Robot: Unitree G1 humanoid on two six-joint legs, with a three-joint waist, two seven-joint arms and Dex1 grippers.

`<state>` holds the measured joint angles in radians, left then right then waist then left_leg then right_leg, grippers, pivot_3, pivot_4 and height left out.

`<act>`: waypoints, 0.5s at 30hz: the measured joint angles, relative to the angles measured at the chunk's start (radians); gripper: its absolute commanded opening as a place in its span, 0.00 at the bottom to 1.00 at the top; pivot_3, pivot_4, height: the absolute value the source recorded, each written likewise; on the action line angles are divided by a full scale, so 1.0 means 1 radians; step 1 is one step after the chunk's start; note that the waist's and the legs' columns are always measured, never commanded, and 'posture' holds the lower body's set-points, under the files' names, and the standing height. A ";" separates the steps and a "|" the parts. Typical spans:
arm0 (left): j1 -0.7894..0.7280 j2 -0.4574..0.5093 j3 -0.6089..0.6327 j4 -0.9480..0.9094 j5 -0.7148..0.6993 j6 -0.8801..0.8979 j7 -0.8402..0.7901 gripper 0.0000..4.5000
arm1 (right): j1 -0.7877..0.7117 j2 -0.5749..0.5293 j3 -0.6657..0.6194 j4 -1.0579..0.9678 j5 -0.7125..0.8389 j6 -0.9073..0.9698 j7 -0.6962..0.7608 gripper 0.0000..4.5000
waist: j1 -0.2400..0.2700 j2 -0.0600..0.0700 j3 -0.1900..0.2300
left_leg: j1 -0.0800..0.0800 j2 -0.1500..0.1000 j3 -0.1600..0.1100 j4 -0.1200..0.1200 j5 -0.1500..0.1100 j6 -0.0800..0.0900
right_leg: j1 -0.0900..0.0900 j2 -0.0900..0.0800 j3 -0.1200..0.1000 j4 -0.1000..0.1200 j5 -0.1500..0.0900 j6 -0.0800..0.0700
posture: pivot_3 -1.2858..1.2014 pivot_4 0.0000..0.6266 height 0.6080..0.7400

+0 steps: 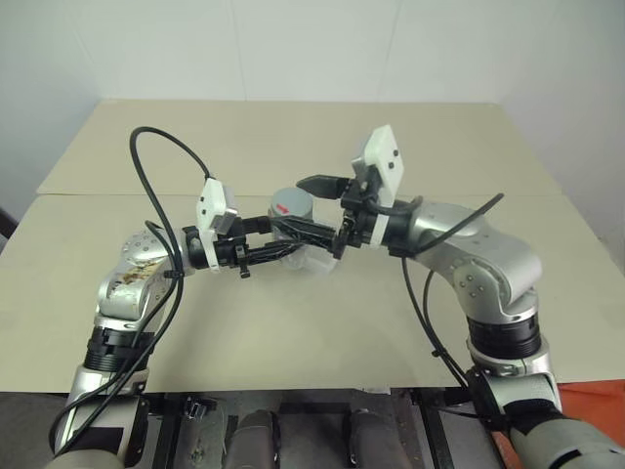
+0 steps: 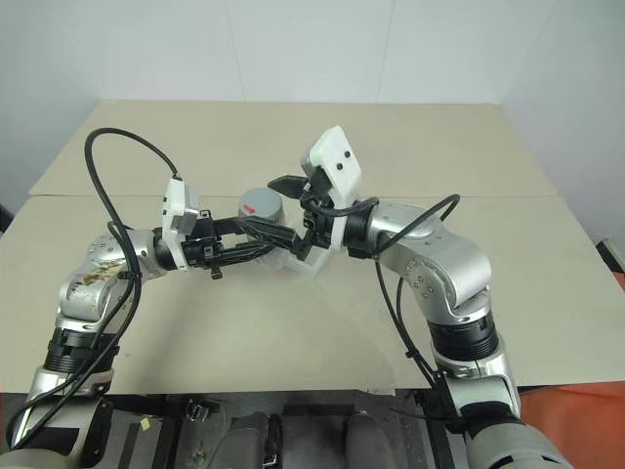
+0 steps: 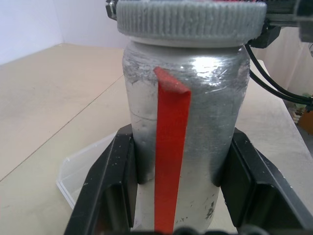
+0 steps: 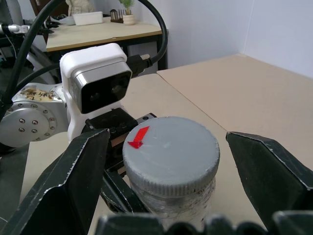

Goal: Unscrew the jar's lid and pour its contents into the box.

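The jar (image 3: 195, 98), silvery grey with a vertical red stripe, is held upright above the table. My left gripper (image 1: 286, 236) is shut on its body, one black finger (image 3: 110, 186) on each side. The lid (image 4: 171, 152), grey with a ribbed edge and a small red mark on top, sits on the jar. At lid height my right gripper (image 1: 312, 207) is open, with its fingers (image 4: 73, 181) on either side of the lid and a gap to each. The box (image 3: 80, 171), a clear shallow tray, lies on the table just below and to the right of the jar. The contents are hidden inside the jar.
The beige table (image 1: 293, 322) spreads wide around both arms, with a seam across its middle. Black cables loop from each wrist above the table. The left wrist's white camera housing (image 4: 98, 88) sits to the left of the jar.
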<state>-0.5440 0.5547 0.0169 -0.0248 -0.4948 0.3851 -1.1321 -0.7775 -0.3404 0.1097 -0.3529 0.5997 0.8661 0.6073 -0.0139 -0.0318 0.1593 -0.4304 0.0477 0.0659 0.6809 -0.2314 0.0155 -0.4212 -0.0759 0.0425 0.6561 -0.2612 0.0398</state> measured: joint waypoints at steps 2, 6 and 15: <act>0.000 0.000 0.000 0.000 0.000 0.000 0.000 0.44 | -0.001 0.007 0.002 0.009 -0.001 0.000 -0.001 0.99 | 0.000 0.000 0.000 | 0.000 0.000 0.000 0.000 0.000 0.000 | 0.000 0.000 0.000 0.000 0.000 0.000 | 0.52 0.24 1.00; 0.001 0.000 0.000 -0.001 0.000 0.000 0.002 0.44 | -0.001 0.009 0.004 0.013 -0.003 0.000 0.000 0.86 | 0.000 0.000 0.000 | 0.000 0.000 0.000 0.000 0.000 0.000 | 0.000 0.000 0.000 0.000 0.000 0.000 | 0.52 0.24 1.00; 0.002 0.001 0.000 -0.002 -0.001 0.000 0.004 0.44 | -0.001 0.014 0.009 0.020 -0.007 0.000 -0.001 0.62 | 0.000 0.000 0.000 | 0.000 0.000 0.000 0.000 0.000 0.000 | 0.000 0.000 0.000 0.000 0.000 0.000 | 0.52 0.24 1.00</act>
<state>-0.5416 0.5552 0.0172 -0.0264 -0.4955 0.3852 -1.1281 -0.7787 -0.3259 0.1191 -0.3328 0.5925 0.8662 0.6066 -0.0140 -0.0318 0.1593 -0.4304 0.0477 0.0660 0.6809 -0.2314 0.0155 -0.4213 -0.0759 0.0425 0.6561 -0.2612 0.0398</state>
